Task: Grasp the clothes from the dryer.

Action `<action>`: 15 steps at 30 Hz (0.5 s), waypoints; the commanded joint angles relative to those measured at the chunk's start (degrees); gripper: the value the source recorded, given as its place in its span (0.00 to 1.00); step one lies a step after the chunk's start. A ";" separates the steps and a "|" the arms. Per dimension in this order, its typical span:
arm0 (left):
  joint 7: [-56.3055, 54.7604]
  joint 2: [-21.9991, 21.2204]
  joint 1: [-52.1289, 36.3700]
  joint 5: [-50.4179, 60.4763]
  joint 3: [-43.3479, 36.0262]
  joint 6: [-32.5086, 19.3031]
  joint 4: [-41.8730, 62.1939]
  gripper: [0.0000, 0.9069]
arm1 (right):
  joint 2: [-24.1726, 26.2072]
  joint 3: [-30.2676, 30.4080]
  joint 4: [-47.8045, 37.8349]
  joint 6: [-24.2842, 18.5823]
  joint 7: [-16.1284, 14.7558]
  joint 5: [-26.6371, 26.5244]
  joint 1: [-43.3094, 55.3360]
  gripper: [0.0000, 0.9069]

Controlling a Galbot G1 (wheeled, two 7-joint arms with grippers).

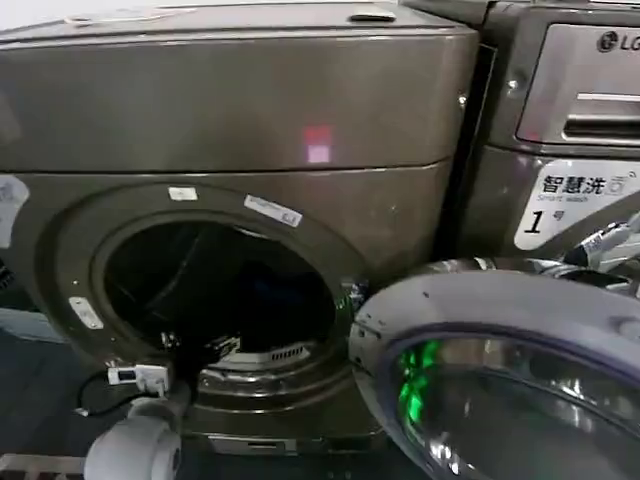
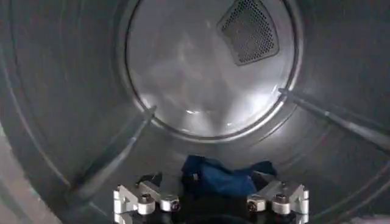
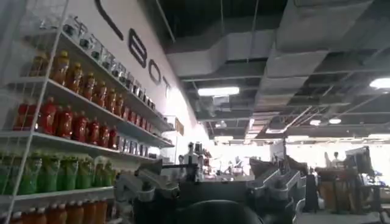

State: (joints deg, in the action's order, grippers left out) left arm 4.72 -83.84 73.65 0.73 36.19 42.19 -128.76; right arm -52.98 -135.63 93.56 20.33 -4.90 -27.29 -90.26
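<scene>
The large bronze-brown metallic front-loading dryer (image 1: pixel 250 120) is seen with its grey-rimmed glass door (image 1: pixel 500 370) swung fully open to the right of the round porthole, so access has been gained, and the left arm is reached through that porthole into the drum. In the left wrist view the left pincer (image 2: pixel 210 202) is held low inside the drum with its two fingers spread wide apart, and the small dark navy-blue bundle of soft clothes (image 2: pixel 222 176) lies on the drum floor between and just beyond the fingertips, near the front of the drum and well short of the perforated vent (image 2: pixel 248 30) on the back wall. No contact with the fabric can be made out, so the grasp is judged not yet made; closing on the bundle and drawing it out through the porthole are what is left. The bundle appears crumpled and limp, much smaller than the drum, and is expected to sag when lifted. The right pincer (image 3: pixel 207 189) is held away from the dryer, facing the room and shelves of bottles (image 3: pixel 67 122); its fingers appear apart and empty.
</scene>
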 commanded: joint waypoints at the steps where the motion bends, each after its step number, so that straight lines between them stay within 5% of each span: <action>1: 0.00 -0.04 -0.07 0.04 -0.03 2.81 0.09 1.00 | -0.07 -0.07 -0.12 -0.11 -0.03 0.02 -0.07 1.00; 15: -0.02 -0.13 -0.10 -0.02 -0.04 2.81 0.14 1.00 | -0.07 0.07 -0.19 -0.25 -0.05 0.11 0.03 1.00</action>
State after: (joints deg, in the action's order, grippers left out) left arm 4.71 -83.96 73.60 0.74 36.16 42.19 -128.59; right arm -53.00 -135.53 93.39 20.02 -4.95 -27.18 -90.32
